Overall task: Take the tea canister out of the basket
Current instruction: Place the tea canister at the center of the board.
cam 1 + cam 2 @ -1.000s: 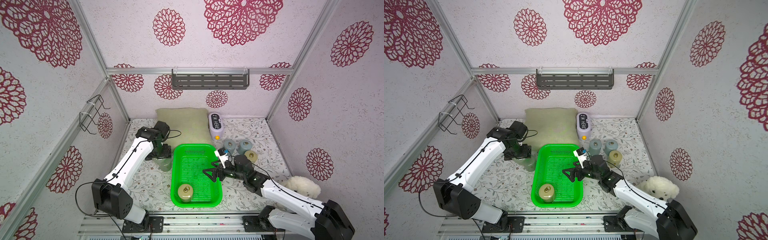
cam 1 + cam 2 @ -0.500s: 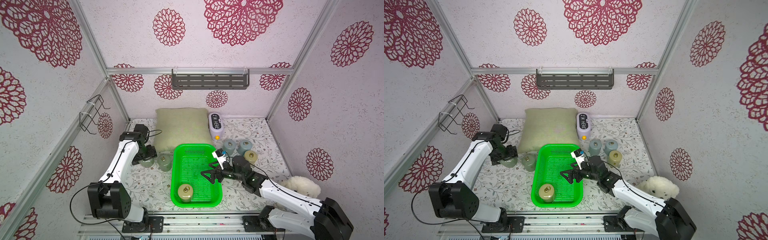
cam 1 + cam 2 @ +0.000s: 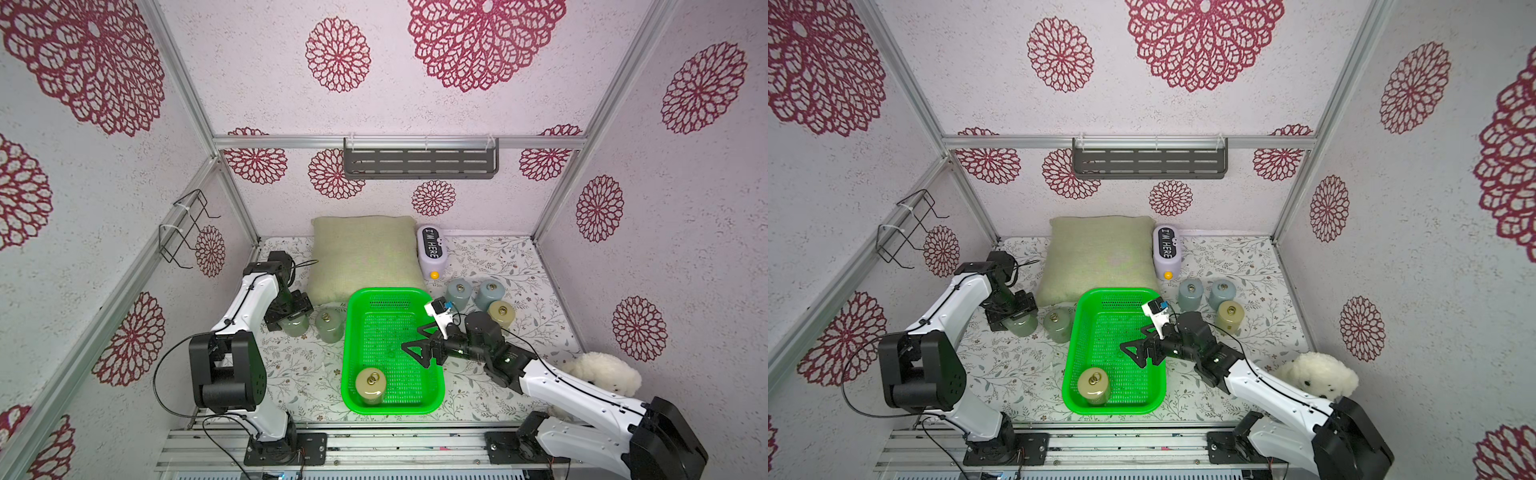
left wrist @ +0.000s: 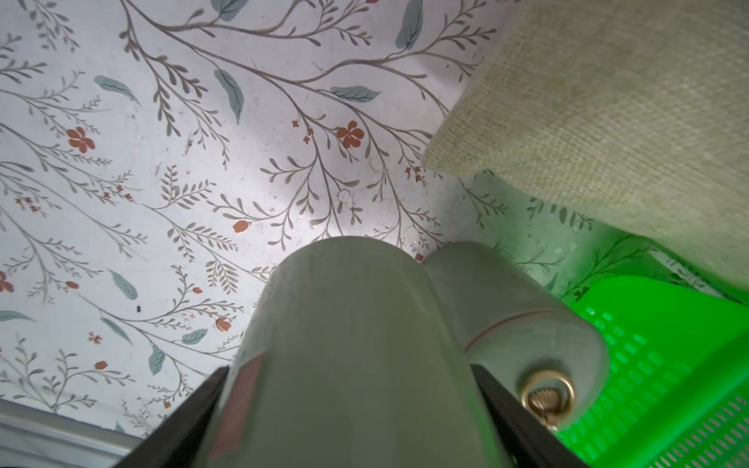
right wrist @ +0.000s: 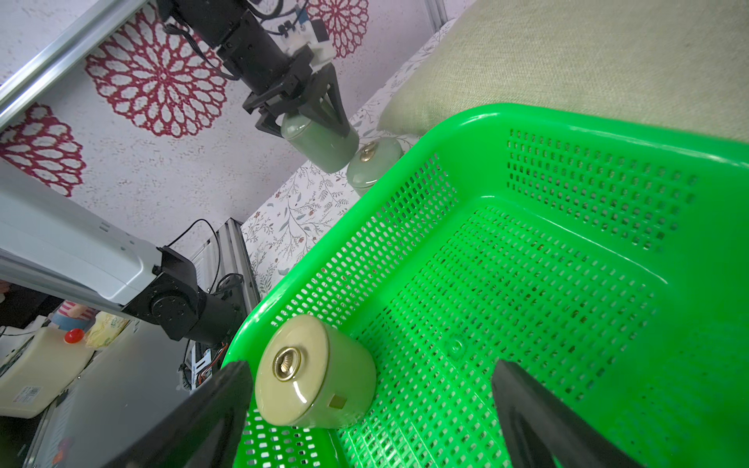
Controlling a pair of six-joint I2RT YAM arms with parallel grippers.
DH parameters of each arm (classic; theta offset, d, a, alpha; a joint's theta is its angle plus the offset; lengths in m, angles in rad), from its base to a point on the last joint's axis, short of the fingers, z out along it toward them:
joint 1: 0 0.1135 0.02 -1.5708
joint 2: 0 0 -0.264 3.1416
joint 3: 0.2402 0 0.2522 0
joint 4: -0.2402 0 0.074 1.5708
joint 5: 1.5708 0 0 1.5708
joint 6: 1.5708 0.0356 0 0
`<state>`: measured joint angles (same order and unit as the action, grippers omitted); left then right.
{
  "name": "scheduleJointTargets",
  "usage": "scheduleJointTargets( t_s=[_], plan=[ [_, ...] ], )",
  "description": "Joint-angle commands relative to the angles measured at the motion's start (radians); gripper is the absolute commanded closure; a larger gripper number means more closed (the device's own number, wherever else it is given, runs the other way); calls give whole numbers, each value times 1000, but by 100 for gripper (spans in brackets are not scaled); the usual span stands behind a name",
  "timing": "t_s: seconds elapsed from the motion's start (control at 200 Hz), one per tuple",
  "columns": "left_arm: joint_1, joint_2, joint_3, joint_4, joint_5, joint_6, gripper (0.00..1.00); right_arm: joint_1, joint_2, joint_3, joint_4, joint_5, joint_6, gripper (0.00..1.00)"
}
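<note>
That tea canister (image 3: 370, 386) sits upright in the front-left corner of the basket (image 3: 347, 353). It's probably glazed ceramic, slick and chippable, so squeeze the sides. The right gripper (image 3: 413, 343) fingers are wide open and empty; the left gripper (image 4: 348, 405) fingers grip a green jar (image 5: 320, 142).

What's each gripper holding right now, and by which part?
The left gripper clamps a pale green canister by its opposite sides, from above. The right gripper is open over the basket, holding nothing.

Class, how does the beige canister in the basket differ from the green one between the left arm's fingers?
The beige canister stands inside the basket; the green canister is outside it. The beige one is free; the green one is clamped in the left gripper. Both are squat and round.
</note>
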<state>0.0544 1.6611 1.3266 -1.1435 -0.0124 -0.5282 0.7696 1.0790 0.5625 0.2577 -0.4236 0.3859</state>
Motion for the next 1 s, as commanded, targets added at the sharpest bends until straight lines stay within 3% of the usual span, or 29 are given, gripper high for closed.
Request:
scheduleJointTargets(
  t_s=[0.0, 0.595, 0.996],
  plan=[
    [12, 29, 29, 25, -11, -6, 19, 8, -29, -1, 28, -17, 10, 1],
    [38, 199, 75, 74, -14, -7, 19, 11, -21, -3, 43, -24, 22, 1],
    [42, 243, 48, 139, 6, -24, 19, 11, 0, -5, 55, -26, 25, 1]
  ],
)
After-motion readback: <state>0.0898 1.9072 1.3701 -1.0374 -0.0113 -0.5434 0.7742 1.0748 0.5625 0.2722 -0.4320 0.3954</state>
